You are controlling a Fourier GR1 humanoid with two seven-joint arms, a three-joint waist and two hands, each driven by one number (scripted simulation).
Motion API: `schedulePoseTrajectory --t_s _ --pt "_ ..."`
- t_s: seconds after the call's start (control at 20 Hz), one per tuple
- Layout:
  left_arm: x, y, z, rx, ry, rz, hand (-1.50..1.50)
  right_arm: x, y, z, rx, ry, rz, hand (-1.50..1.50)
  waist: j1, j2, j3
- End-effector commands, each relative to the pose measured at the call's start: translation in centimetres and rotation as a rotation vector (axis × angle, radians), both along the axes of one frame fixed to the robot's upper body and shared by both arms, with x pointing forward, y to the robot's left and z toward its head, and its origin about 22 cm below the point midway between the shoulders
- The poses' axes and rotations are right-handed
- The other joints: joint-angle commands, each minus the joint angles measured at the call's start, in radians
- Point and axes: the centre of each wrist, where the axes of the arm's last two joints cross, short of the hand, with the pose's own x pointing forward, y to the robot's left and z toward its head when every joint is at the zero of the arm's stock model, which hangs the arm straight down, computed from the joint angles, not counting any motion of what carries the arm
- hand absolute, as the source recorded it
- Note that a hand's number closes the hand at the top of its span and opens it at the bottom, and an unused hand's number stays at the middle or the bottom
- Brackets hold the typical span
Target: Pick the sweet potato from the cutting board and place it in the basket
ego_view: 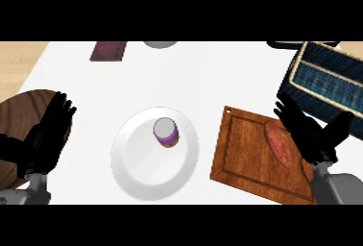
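The right hand (309, 132) hangs over the right part of the cutting board (245, 156), fingers straight and spread toward eleven o'clock, thumb splayed out toward one o'clock — it holds nothing. The sweet potato (279, 144) lies on the board just at nine o'clock of the palm, partly hidden under the fingers; whether they touch it I cannot tell. It is a long reddish oval with a dull, mottled skin, running roughly from twelve to six.

The board is a rectangle of dark reddish wood with visible grain, a groove inside its edge and a small hole at its upper corner, set askew on the white counter (212, 72). At one o'clock of the hand stands the basket (326, 79), woven, dark blue with pale straw-coloured rims, near the board's far corner.

At nine o'clock of the board sits a smooth white plate (135, 168), and on it a small cup (166, 132) with a purple wall and grey top.

The left hand (46, 137) shows at the left edge, open, fingers straight up, over a round brown wooden surface (18, 113).
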Motion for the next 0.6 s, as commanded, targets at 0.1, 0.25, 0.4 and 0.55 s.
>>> schedulePoseTrajectory --t_s 0.1,0.25,0.4,0.55 --pt "-0.2 -2.2 0.0 0.063 -0.112 0.014 0.0 -0.9 -3.1 4.4 -0.047 -0.203 -0.006 1.5 -0.032 0.005 -0.031" --pt "-0.5 -2.7 1.4 0.085 -0.222 0.005 0.0 -1.6 -6.5 8.4 -0.108 -0.4 -0.051 1.5 -0.043 -0.001 -0.031" --pt "-0.5 -4.6 0.0 0.048 -0.176 -0.032 0.0 -2.3 2.7 6.9 -0.163 -0.564 0.268 1.5 -0.024 0.004 -0.032" --pt "-0.7 -5.7 -0.1 0.039 -0.166 -0.043 0.0 -5.4 7.8 4.8 -0.242 -0.496 0.055 -1.5 -0.029 0.003 -0.033"
